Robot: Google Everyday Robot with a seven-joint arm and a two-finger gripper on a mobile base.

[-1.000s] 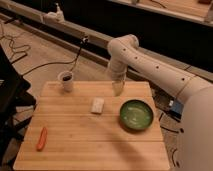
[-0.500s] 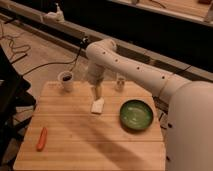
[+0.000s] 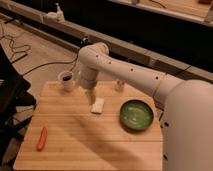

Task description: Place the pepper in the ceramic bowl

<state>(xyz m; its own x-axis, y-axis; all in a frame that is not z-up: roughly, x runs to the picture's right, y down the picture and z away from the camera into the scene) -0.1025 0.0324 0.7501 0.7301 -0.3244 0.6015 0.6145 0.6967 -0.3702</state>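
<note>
The small orange-red pepper [image 3: 41, 138] lies on the wooden table [image 3: 75, 145] near its front left corner. The dark-green ceramic bowl [image 3: 136, 115] sits on the right side of the table and holds nothing that I can see. My gripper [image 3: 92, 96] hangs at the end of the white arm over the middle of the table, well above the left end of a flat white block [image 3: 98, 105]. It is far from the pepper and to the left of the bowl.
A small white mug [image 3: 66, 79] with dark contents stands at the table's back left. A small pale object [image 3: 119, 85] sits at the back edge behind the arm. Cables lie on the floor at left. A dark ledge runs behind the table.
The arm has swung left, and the gripper is now high over the white block. The pepper, bowl and mug have not moved.
</note>
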